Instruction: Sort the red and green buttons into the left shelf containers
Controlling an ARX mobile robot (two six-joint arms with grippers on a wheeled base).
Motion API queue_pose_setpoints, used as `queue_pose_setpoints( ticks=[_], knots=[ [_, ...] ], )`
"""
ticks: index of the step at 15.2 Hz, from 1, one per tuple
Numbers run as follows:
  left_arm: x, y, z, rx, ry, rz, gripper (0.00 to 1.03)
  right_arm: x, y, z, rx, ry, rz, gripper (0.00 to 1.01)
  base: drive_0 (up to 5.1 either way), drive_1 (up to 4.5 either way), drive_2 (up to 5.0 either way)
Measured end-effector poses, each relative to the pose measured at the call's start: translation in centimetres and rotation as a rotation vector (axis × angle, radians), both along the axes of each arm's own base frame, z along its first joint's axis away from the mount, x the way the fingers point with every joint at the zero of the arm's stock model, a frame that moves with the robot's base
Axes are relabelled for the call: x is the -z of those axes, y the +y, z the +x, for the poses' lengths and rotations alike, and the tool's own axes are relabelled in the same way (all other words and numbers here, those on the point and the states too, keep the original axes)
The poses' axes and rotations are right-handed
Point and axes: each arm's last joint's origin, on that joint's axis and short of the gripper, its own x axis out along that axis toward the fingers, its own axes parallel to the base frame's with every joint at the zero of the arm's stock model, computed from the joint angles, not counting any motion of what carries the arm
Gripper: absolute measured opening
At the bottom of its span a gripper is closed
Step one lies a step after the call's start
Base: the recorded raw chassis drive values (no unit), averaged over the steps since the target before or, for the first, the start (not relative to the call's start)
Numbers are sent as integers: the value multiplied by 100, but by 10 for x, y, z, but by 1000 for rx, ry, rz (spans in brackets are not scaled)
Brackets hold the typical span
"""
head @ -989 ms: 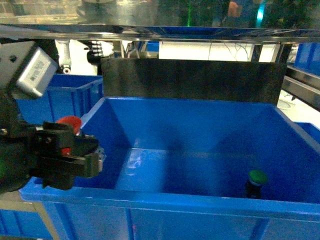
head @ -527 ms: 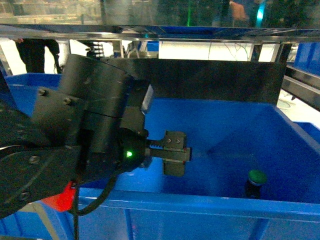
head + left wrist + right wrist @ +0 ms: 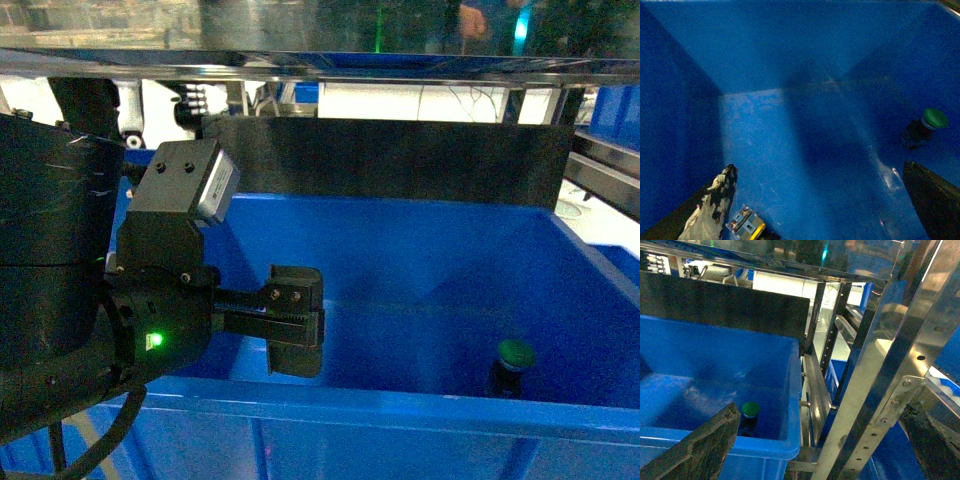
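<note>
**A:** Where do your buttons stand right now?

**B:** The green button (image 3: 514, 362) sits upright on the floor of the big blue bin (image 3: 420, 405), in the bin's near right corner, close to the front wall. You can check it from the left wrist view and the right wrist view too; both show its green cap low against that right side. The red button you will not make out for certain in any current view, so I cannot tell you where it is or whether it has reached a container.

**A:** And the arms?

**B:** Your left end effector (image 3: 292, 322) hangs over the bin's front rim, on the left half of the bin, well apart from the green button. Its fingers (image 3: 715, 200) stand wide, one at each lower corner of the left wrist view, so it carries nothing. Your right end effector (image 3: 820, 450) is outside the bin, beside the steel shelf upright (image 3: 875, 365) off the bin's right wall; its fingers are also spread wide and empty.

**A:** So how far along are you?

**B:** My reading: green looks placed, if this bin is its target. Red I cannot place from these views, so treat it as the piece you need to confirm.
</note>
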Motion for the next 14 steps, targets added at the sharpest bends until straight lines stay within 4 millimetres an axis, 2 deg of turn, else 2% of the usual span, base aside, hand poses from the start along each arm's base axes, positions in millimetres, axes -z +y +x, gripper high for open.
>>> queue_pose_setpoints(
  ticks=[2,5,8,11,13,14],
  knots=[
    [-13,8,-8,-8,-62,-14,98,0,0,0,0,2,0,98,0,0,0],
    [-37,32,-26,-12,-157,-35,98,0,0,0,0,0,0,98,0,0,0],
    [-51,69,-58,-39,-166,-48,98,0,0,0,0,0,0,98,0,0,0],
    [-84,107,-92,-153,-265,-46,98,0,0,0,0,0,0,98,0,0,0],
    [-103,119,-113,-197,-360,-40,98,0,0,0,0,0,0,98,0,0,0],
    [-109,120,-116,-207,-400,-41,98,0,0,0,0,0,0,98,0,0,0]
  ],
)
